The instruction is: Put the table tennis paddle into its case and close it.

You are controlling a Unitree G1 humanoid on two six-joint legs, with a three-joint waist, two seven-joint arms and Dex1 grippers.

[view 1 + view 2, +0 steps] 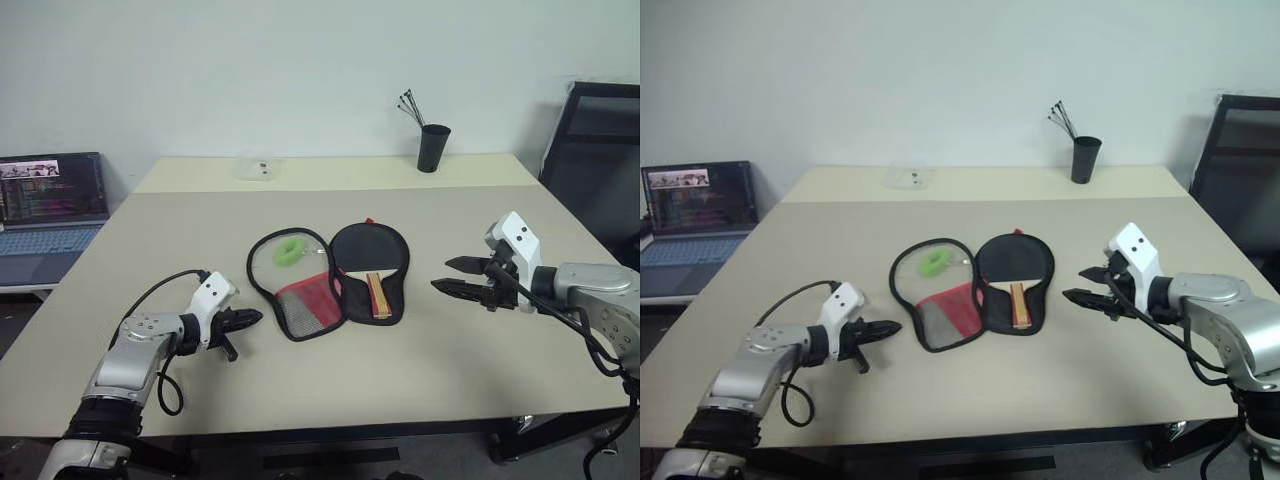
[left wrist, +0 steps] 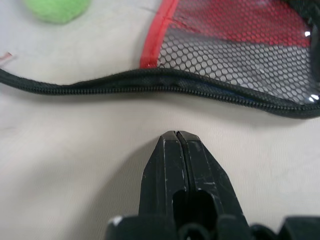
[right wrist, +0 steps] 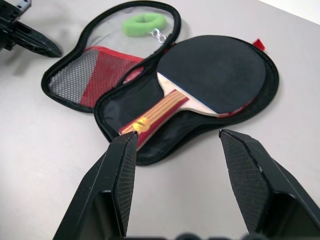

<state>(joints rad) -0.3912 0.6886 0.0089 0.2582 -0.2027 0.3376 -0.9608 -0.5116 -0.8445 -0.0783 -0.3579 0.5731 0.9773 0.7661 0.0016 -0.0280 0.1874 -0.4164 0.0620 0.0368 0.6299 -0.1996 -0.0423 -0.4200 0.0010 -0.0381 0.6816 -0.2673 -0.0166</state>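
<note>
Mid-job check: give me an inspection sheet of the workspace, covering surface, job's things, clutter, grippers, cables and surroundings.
Surface: beige table, with a second table butted against its far edge.
Job's things: case lies unzipped and spread flat; table tennis paddle rests inside its right half, handle toward the robot.
Clutter: green ring in the case's left half; black cup holding thin sticks and a clear plastic item at the far side.
Grippers: left gripper shut, empty, just short of the case's zipper edge; right gripper open, empty, to the right of the case.
Cables: black cable looping along the left arm.
Surroundings: laptop at left, dark chair at right.
</note>
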